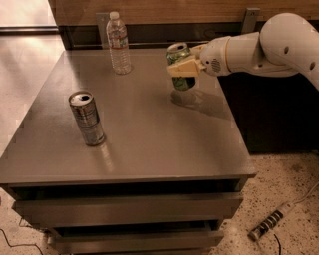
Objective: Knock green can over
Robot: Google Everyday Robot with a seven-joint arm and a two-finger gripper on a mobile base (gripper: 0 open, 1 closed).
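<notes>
Claw [181, 61]: pinched onto the green can [183, 82] at mid-height, one pale finger [182, 68] across its front. Reached in from the right on the white arm [259, 47], over the far right part of the table [159, 144].

Green can: tilted, silver top leaning left and away, dark shadow on the table just below and to the right. The base is off the table.

Table: flat grey-brown top, dull sheen, two drawers [124, 209] under the front edge. Silver can [87, 118] upright near the left front, well apart from the claw. Bottle [119, 44] upright at the far edge, left of the green can, clear with a white cap.

Room: wood-panelled wall [174, 10] behind the table, dark band beneath it. Speckled floor [284, 174] to the right, power strip [271, 226] lying on it with a cable running off.
</notes>
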